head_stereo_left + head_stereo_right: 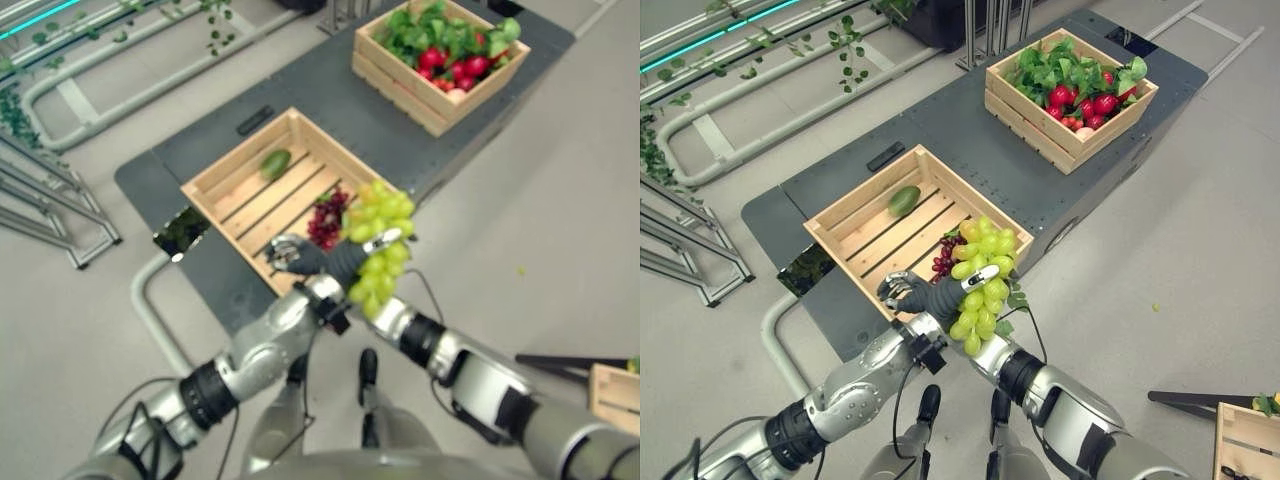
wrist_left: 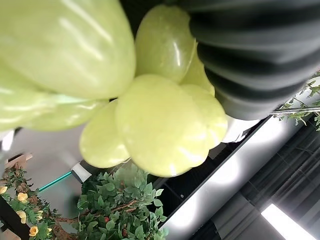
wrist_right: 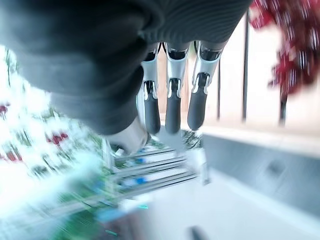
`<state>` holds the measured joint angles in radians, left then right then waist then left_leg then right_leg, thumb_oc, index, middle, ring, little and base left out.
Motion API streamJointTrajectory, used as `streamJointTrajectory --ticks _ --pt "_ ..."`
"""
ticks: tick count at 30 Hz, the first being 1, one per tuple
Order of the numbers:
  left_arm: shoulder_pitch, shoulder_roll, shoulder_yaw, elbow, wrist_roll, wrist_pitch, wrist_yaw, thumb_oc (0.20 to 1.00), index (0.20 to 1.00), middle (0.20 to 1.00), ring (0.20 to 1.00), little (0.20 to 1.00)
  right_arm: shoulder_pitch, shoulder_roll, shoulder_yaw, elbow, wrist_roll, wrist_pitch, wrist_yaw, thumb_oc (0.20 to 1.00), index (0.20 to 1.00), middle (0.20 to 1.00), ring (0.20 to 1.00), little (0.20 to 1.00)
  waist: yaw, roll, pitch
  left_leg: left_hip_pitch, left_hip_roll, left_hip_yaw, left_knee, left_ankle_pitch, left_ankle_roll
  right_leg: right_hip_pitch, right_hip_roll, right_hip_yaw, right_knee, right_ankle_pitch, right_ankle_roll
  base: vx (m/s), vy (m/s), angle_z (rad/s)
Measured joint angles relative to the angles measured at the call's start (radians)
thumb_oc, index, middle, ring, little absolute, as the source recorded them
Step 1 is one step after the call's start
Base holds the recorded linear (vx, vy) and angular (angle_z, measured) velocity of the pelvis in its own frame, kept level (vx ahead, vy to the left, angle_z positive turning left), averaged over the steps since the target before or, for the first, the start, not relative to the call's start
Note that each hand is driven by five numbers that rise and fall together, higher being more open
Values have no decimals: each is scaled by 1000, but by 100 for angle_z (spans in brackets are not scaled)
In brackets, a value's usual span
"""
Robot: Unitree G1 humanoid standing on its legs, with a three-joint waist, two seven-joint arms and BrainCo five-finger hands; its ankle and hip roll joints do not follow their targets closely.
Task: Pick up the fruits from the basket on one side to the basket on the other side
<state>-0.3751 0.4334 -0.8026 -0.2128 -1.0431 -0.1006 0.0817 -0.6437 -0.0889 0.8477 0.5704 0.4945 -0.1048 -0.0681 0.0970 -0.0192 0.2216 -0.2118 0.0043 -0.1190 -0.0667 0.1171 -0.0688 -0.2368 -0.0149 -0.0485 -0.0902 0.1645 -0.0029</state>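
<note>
Over wooden crate [image 1: 855,215], right hand [image 1: 930,295] hovers relaxed beside grapes [image 1: 980,270].

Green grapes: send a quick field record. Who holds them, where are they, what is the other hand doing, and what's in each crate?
green grapes: lifted, by the near crate's front corner
left hand: closed on the bunch
right hand: open, empty, fingers at the near crate's front edge
near crate: one green fruit, red grapes
far crate: leafy greens, red fruits
</note>
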Motion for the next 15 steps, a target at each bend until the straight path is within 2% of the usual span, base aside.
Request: streamJointTrajectory --ticks 2,7,15 --pt "5 4 1 0 -1 0 0 200 200 200 200 200 23 -5 -11 -27 46 -7 7 1000 1000 1000 1000 1000 -1 0 0 -2 0 0 0 0 0 -2 0 0 0 0 0 0 0 0" --pt "16 7 16 -3 6 0 0 200 200 200 200 200 57 -38 -13 -70 45 -8 16 1000 1000 1000 1000 1000 -1 0 0 -4 0 1 0 0 1 -5 0 0 0 -1 1 0 0 0" --pt "96 19 160 -1 11 -3 19 200 200 200 200 200 157 -123 -71 -104 -45 -11 18 1000 1000 1000 1000 1000 -8 0 0 -4 0 2 -2 -1 2 -6 0 1 0 -2 2 0 0 0"
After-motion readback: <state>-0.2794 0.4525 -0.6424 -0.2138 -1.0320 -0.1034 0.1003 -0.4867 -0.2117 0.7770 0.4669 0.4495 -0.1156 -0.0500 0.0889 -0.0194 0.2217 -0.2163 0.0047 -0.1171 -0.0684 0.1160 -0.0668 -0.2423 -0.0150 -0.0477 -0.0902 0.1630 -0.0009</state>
